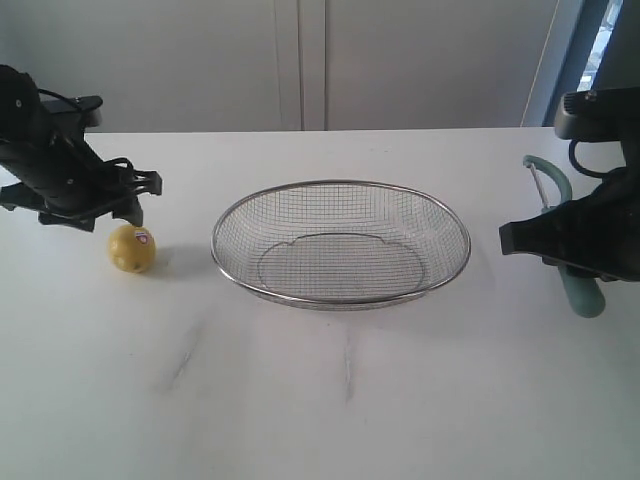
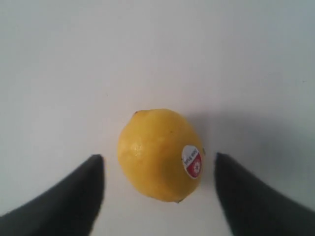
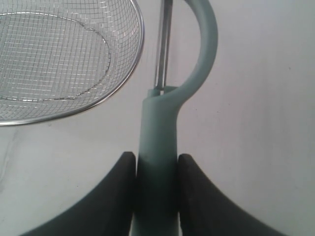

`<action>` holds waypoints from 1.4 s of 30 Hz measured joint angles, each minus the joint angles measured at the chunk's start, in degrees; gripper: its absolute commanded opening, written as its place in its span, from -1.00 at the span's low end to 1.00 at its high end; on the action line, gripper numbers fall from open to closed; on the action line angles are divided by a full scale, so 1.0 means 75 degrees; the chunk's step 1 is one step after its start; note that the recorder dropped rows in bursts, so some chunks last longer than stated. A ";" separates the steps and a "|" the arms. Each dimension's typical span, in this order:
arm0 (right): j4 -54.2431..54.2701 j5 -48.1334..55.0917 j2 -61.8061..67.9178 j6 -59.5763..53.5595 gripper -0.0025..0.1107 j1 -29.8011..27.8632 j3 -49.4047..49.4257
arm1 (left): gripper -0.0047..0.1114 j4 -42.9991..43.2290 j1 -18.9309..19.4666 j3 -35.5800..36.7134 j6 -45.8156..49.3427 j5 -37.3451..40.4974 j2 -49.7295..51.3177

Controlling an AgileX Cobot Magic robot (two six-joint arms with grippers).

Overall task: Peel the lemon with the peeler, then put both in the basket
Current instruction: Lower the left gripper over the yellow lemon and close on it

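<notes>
Yellow stickered lemon [image 2: 152, 147] on the table below the parted fingers of the left gripper [image 2: 158, 156]; teal peeler [image 3: 157, 128] clamped in the right gripper [image 3: 157, 156]; wire-mesh basket [image 1: 340, 183] just beside it.

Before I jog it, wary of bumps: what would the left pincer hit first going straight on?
The lemon, just ahead of the left pincer, below its open fingers; depth is hard to judge.

A robotics lab is suggested: a white surface [image 1: 330, 400] is flanked by the black left arm [image 1: 60, 165] at 9 o'clock and right arm [image 1: 595, 225] at 3 o'clock, with plain pale wall panels [image 1: 420, 60] seen at 12 o'clock.
</notes>
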 measured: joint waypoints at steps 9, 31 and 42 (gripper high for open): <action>0.0000 0.0000 0.0000 0.0000 -0.96 0.0000 0.0000 | 0.88 -0.0068 0.0000 -0.0040 -0.0239 -0.0419 0.0457; 0.0000 0.0000 0.0000 0.0000 -0.96 0.0000 0.0000 | 0.75 -0.0147 0.0000 -0.0040 -0.0286 -0.1041 0.1257; 0.0000 0.0000 0.0000 0.0000 -0.96 0.0000 0.0000 | -0.91 -0.0376 -0.0007 -0.0040 -0.0173 -0.1030 0.1257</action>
